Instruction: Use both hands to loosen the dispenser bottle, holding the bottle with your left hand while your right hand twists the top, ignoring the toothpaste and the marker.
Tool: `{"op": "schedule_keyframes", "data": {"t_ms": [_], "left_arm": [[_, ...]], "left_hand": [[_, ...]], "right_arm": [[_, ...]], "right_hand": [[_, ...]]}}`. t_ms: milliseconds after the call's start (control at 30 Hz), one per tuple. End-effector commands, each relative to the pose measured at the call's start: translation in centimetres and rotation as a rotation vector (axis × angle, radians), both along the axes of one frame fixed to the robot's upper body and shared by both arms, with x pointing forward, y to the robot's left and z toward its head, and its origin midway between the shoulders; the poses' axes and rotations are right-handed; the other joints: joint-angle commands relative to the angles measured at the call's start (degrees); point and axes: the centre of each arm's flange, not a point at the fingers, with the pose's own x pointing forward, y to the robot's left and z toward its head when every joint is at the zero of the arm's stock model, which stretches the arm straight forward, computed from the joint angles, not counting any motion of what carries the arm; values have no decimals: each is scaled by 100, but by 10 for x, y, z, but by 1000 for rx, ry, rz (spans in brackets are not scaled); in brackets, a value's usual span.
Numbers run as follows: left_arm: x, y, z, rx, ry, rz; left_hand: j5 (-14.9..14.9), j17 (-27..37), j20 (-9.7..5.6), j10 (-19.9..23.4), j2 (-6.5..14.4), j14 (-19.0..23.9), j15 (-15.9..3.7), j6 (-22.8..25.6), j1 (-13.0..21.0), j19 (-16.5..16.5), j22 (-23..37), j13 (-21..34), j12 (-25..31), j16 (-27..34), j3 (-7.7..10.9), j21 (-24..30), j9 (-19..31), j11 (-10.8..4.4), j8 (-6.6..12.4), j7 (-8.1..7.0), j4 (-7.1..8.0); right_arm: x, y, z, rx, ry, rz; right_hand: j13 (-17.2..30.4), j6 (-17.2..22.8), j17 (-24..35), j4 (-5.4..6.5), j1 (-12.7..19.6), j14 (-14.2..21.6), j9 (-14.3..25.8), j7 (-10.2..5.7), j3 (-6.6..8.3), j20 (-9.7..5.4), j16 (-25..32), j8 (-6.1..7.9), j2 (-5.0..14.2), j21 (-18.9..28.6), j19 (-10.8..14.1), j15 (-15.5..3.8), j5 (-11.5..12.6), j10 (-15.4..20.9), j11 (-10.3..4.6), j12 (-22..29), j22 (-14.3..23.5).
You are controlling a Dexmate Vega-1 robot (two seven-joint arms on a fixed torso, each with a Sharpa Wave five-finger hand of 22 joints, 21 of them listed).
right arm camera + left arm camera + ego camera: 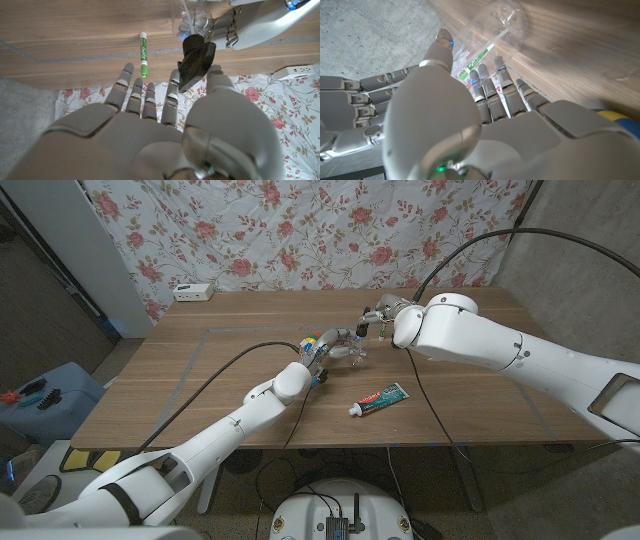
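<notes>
My left hand (pixel 335 346) grips the clear dispenser bottle (pixel 487 37) near the table's middle, fingers (pixel 485 87) wrapped around its body. The bottle (pixel 192 17) is tilted, and its black pump top (pixel 196 57) points toward my right hand (pixel 386 313). That hand (pixel 165 120) has its fingers spread, and the pump top stands just past the tips, between thumb and fingers. I cannot tell if they touch it. In the right wrist view the left hand (pixel 252 22) shows at the bottle's far side. A green marker (pixel 143 47) lies on the wood beyond the bottle. The toothpaste tube (pixel 380 397) lies nearer the front edge.
A white power strip (pixel 192 292) sits at the table's (pixel 480 415) back left corner, in front of the floral cloth. A blue box (pixel 45 402) with small items stands on the floor to the left. Cables run along both arms.
</notes>
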Motion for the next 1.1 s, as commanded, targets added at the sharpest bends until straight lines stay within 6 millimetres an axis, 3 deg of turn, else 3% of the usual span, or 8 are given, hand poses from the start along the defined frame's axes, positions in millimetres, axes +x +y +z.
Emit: {"op": "schedule_keyframes", "data": {"t_ms": [33,300,500,767,1100], "left_arm": [[1,0,0,-4,0,-2],[2,0,-1,-4,1,-8],[3,-1,-1,-3,3,-8],[4,-3,1,0,4,-10],[6,-5,2,4,5,-16]], "left_hand": [[49,11,-187,438,738,134,-569,351,-415,1,0,838,28,13,372,-12,16,-364,33,-149,351],[49,11,-183,439,736,136,-564,343,-424,2,0,838,26,11,373,-12,15,-361,25,-143,349],[52,5,-183,441,743,143,-561,336,-438,1,0,838,25,6,380,-12,15,-368,19,-144,355],[54,8,-181,454,755,141,-562,354,-452,1,0,837,27,5,384,-13,14,-361,20,-144,360],[55,6,-182,449,756,145,-565,351,-470,0,1,839,23,0,388,-13,14,-366,12,-147,360]], "right_arm": [[1,1,1,-5,0,-9],[0,1,3,-3,-6,-5],[-1,0,4,-1,-13,-2],[1,-2,4,8,-9,23],[7,-8,2,52,-23,55]], "right_hand": [[15,55,17,-96,133,23,23,-42,55,1,6,45,36,24,51,-28,26,23,-17,32,12],[16,91,16,-249,379,38,14,-122,181,-25,8,53,135,20,70,-72,17,33,-44,35,11],[16,134,12,-363,592,61,8,-274,277,-51,11,64,184,9,60,-103,-6,56,-74,42,11],[17,131,12,-447,898,72,0,-420,419,-93,11,54,263,3,48,-188,-36,50,-177,35,11],[19,212,18,-457,1227,90,-3,-840,553,-160,20,76,336,1,35,-293,-70,86,-330,45,11]]}}
